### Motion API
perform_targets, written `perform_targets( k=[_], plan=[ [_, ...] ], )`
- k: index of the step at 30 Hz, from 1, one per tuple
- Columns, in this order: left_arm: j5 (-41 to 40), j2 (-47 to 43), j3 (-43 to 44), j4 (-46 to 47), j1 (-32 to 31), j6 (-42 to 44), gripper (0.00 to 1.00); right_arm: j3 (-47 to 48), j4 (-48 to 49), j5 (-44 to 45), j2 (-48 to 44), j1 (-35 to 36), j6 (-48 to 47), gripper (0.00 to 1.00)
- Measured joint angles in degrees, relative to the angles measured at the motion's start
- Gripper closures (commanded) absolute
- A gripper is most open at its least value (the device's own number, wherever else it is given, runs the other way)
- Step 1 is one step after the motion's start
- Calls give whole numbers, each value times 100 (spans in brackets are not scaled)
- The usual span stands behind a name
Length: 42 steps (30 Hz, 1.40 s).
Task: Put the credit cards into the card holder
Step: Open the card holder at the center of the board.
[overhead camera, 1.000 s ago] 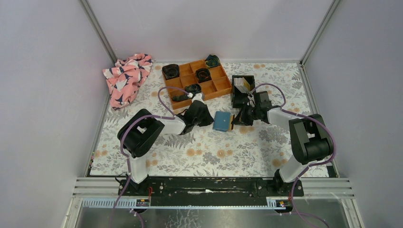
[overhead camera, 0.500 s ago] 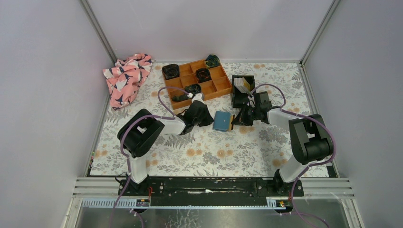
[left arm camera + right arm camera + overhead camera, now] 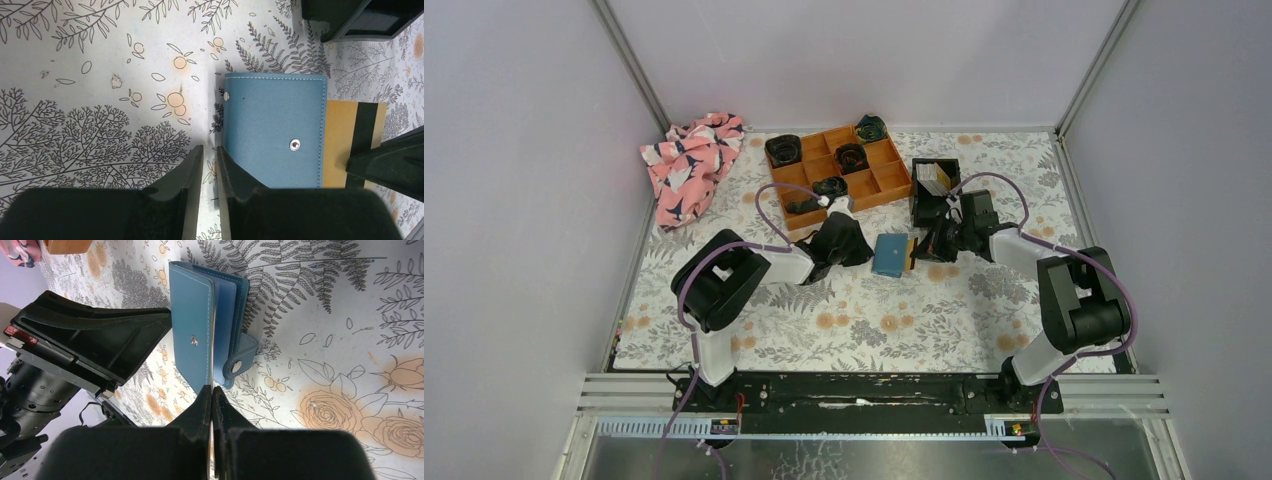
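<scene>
The teal card holder (image 3: 888, 256) lies partly open on the flowered table between my two grippers. A yellow credit card (image 3: 344, 145) with a black stripe sticks out of its right edge. My right gripper (image 3: 212, 390) is shut on that card, which shows edge-on there, entering between the holder's (image 3: 192, 335) cover and inner pages. In the top view the right gripper (image 3: 922, 249) sits just right of the holder. My left gripper (image 3: 210, 154) stands at the holder's left edge, jaws a narrow gap apart with only table between them. Its right finger (image 3: 235, 172) lies against the holder's corner.
A small black bin (image 3: 916, 198) with more cards (image 3: 936, 178) stands behind the right gripper. An orange compartment tray (image 3: 879, 197) with dark rolled items is behind the left gripper. A pink patterned cloth (image 3: 689, 165) lies at the far left. Grey walls enclose the table.
The right gripper, with the card, has risen slightly, and the right arm's elbow has moved a little right. The left arm and the holder stay put.
</scene>
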Motion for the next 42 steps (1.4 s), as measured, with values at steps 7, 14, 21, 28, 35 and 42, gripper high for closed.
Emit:
perform_targets(
  k=[7, 14, 21, 28, 35, 42],
  plan=[
    [72, 0, -68, 118, 0, 2, 77, 0, 223, -245, 4, 0, 136, 100],
    [223, 0, -162, 291, 11, 13, 78, -4, 570, -466, 173, 0, 267, 100],
    [319, 0, -249, 439, 31, 68, 78, -79, 721, -503, 358, 0, 278, 100],
    [372, 0, -317, 566, 55, 85, 80, -122, 857, -531, 737, -17, 282, 100],
    [448, 11, -317, 577, 85, 103, 81, -122, 1150, -634, 798, -4, 326, 100],
    [605, 37, -343, 658, 105, 136, 86, -116, 1290, -619, 791, 162, 391, 100]
  ],
)
